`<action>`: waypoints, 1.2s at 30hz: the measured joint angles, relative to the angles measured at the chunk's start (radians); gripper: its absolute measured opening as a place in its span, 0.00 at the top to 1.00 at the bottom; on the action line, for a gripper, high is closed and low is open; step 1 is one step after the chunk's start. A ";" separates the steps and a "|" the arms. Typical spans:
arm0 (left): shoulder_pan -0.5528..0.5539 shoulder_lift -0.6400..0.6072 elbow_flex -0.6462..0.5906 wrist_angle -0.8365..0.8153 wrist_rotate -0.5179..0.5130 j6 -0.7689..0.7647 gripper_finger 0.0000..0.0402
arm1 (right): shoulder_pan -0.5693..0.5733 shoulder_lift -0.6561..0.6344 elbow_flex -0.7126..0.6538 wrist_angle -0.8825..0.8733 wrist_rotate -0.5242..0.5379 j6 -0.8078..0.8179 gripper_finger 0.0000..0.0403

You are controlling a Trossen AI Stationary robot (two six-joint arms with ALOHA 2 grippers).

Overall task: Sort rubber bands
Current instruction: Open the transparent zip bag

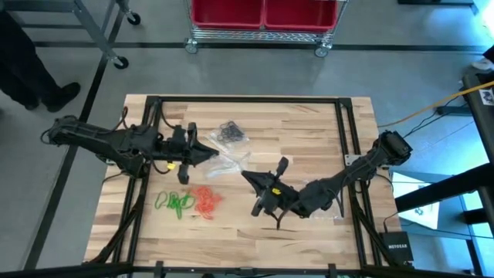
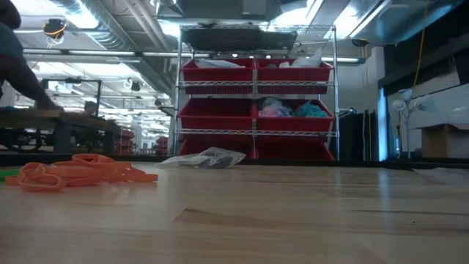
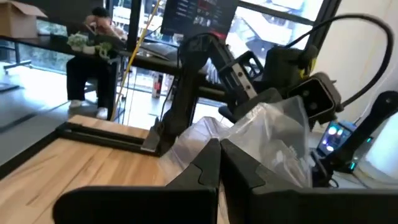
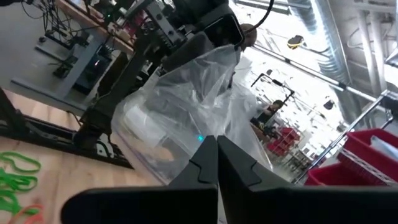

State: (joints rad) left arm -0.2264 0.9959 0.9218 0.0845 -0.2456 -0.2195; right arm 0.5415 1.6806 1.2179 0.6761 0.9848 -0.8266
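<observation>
1. While both arms meet over the middle of the desk, a clear plastic bag is stretched between them; left gripper and right gripper each have jaws clenched on an edge of it, as both wrist views show film pinched at the fingertips.
2. Rubber bands lie in three places on the desk: a green cluster and an orange-red cluster touching side by side near the front left, a black pile apart toward the back, just beyond the bag.
3. Judged step: opening or holding the bag ready, before any band goes in. No band is seen in either grip.
4. Next move likely calls for one arm to keep the bag mouth spread while the other lets go and fetches a single colour.
5. Risk: the film slips or the mouth collapses once one side is released.
</observation>
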 joint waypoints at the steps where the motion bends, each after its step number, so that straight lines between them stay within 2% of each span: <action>1: 0.000 0.003 0.000 0.000 -0.001 0.000 1.00 | 0.000 0.000 0.000 0.001 0.000 0.010 1.00; 5: -0.003 0.012 0.000 0.001 -0.002 0.001 1.00 | -0.007 0.000 0.000 0.007 0.008 0.083 1.00; 7: -0.003 0.011 0.000 0.004 -0.001 0.001 1.00 | -0.007 0.000 0.000 0.001 0.047 0.140 0.99; 10: 0.003 0.000 0.000 0.002 -0.001 0.013 1.00 | -0.004 0.000 0.000 -0.003 0.078 0.149 0.94; 17: 0.031 -0.035 -0.001 0.006 -0.006 0.018 1.00 | 0.024 0.000 0.000 0.016 0.096 0.164 0.68; 20: 0.030 -0.034 -0.001 0.016 -0.006 0.016 1.00 | 0.016 0.000 0.000 -0.028 0.104 0.270 0.58; 23: 0.016 -0.023 -0.001 0.034 -0.006 0.018 1.00 | -0.015 0.000 0.000 -0.074 0.076 0.487 0.52; 27: -0.016 -0.015 -0.002 0.079 -0.005 0.054 1.00 | -0.059 0.000 0.000 -0.144 -0.001 0.768 0.51; 32: -0.043 -0.003 -0.002 0.123 -0.005 0.115 1.00 | -0.103 0.000 0.000 -0.165 -0.134 0.910 0.51; 36: -0.050 0.038 -0.002 0.131 -0.006 0.149 1.00 | -0.113 0.000 0.000 -0.092 -0.167 0.935 0.51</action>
State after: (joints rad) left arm -0.2765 1.0338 0.9203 0.2159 -0.2512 -0.0710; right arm 0.4290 1.6806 1.2182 0.5838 0.8181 0.1088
